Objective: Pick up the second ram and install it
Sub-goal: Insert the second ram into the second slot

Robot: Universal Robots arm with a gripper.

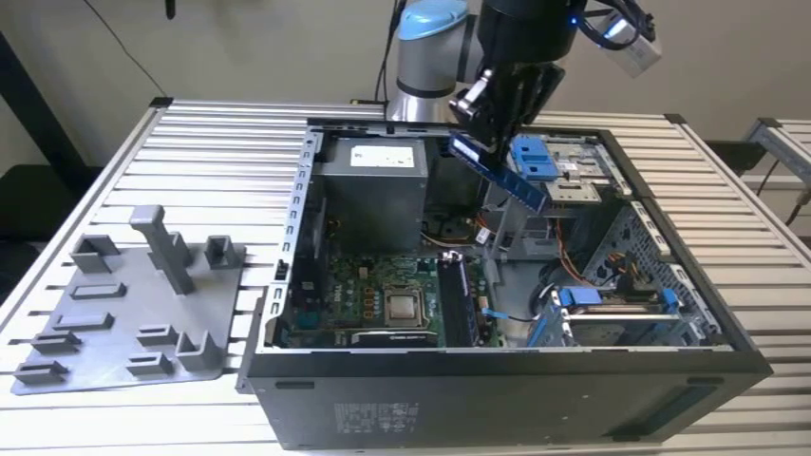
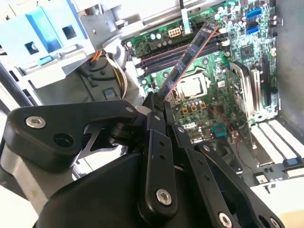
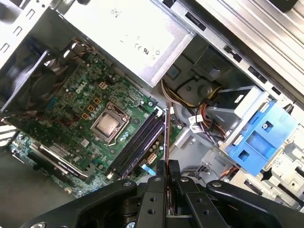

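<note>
While the claw clamps the second ram, tilted above open computer case, motherboard inside

Black metal computer case: one (side panel off)
Thin blue memory stick: one
Grey plastic holder tray: one

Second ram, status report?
Gripper shut on the second ram. Ram held tilted above the open case, not seated. Nothing seen between it and the memory slots.
</note>
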